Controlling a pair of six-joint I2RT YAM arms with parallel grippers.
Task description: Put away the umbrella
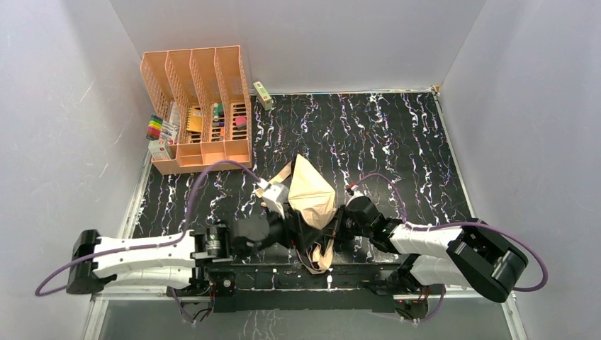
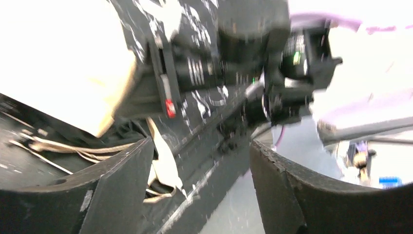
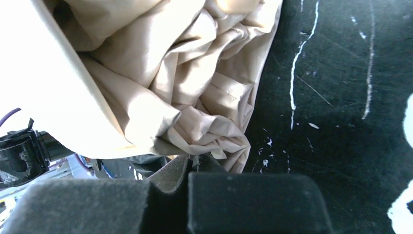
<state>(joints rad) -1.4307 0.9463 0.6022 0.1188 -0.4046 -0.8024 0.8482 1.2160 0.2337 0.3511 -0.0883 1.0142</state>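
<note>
The top view is bright, evenly lit and sharp except for the blurred left arm, with only soft, faint shadows. The left wrist view is smeared with blur; the umbrella (image 2: 58, 58) blows out to white, and glare washes the right side. The right wrist view shows crisp fabric folds, overexposed at left; the right claw (image 3: 190, 173) is out of focus.

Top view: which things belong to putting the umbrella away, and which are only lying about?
Job in hand:
umbrella
left gripper, open beside it
right gripper, shut on its fabric

Lying about:
peach organizer
marker pack
small green box
</note>
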